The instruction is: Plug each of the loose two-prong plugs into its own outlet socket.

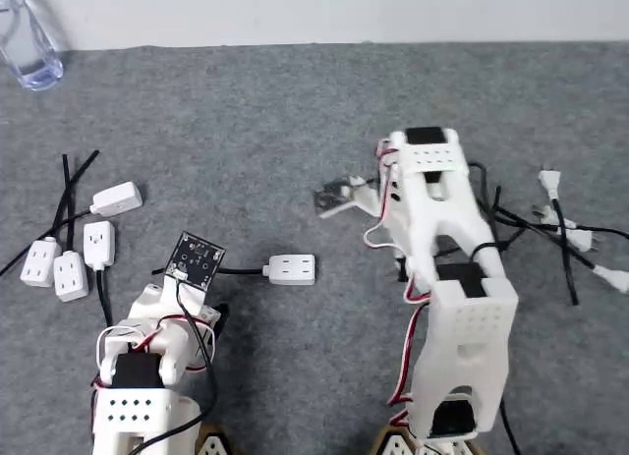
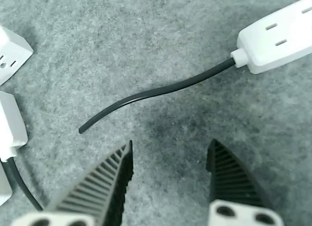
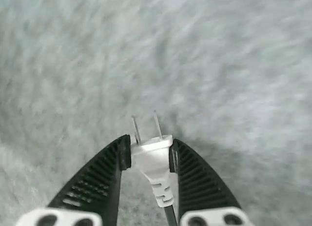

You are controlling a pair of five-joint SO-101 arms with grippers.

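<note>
Arm pose and grip state, both sides.
My left arm sits folded low at 7 o'clock on the table, left gripper aimed downward, fingers spread well apart. My right arm stretches from 5 o'clock toward 12, wrist turned toward 9 o'clock. My right gripper clamps a plug by its body, prongs projecting beyond my fingertips.

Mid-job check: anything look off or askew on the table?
The outlet ahead of the left end effector has a cord ending loose, joined to nothing. The plug sits tilted in the right end effector.
</note>
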